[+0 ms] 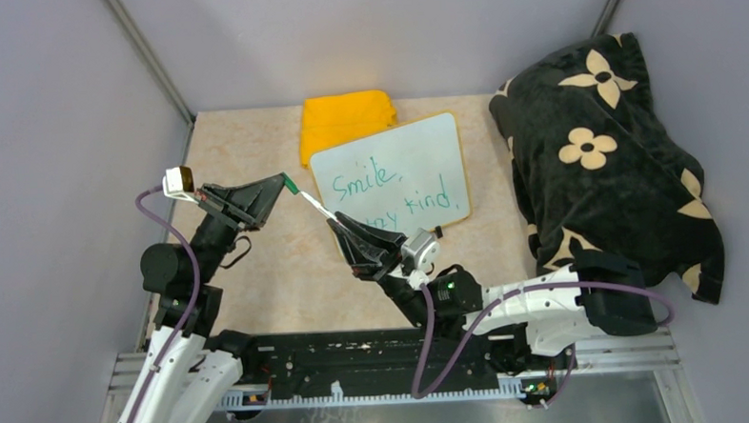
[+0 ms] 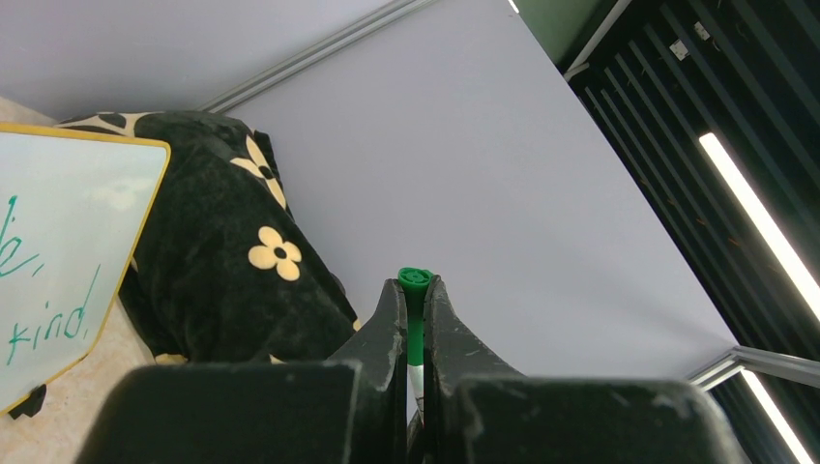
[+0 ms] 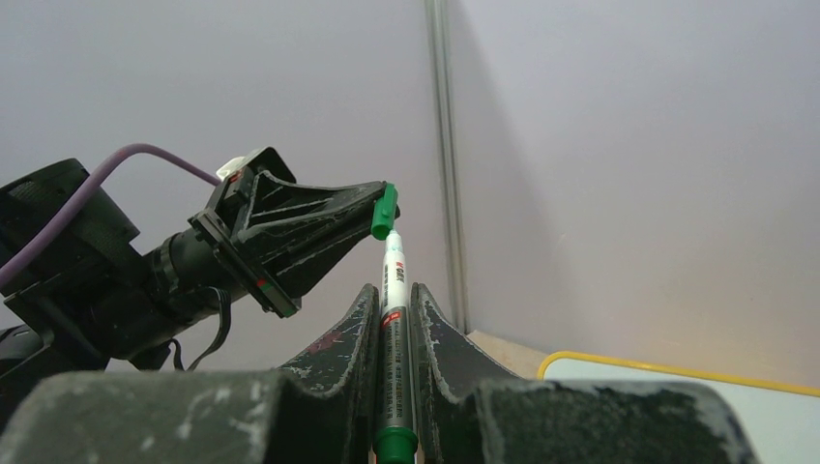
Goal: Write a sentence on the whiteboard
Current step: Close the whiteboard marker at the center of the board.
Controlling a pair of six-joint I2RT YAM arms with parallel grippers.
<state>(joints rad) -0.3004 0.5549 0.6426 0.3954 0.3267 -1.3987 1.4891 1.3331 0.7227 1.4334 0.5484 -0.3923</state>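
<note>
The whiteboard (image 1: 427, 138) lies at the back middle of the table, tilted. On it is the green sentence (image 1: 367, 182) "Smile, stay kind"; my right arm covers part of "stay". My right gripper (image 1: 337, 220) is shut on the white barrel of a green marker (image 3: 395, 275), just in front of the board's near left corner. My left gripper (image 1: 285, 183) is shut on the marker's green cap (image 1: 292, 185), which sits at the marker's tip. The cap also shows in the left wrist view (image 2: 416, 280) and the right wrist view (image 3: 384, 211). Both grippers are raised above the table.
A folded yellow cloth (image 1: 346, 117) lies behind the board's far left corner. A black blanket with cream flowers (image 1: 607, 154) is heaped along the right side, close to the board's right edge. Grey walls enclose the table on three sides.
</note>
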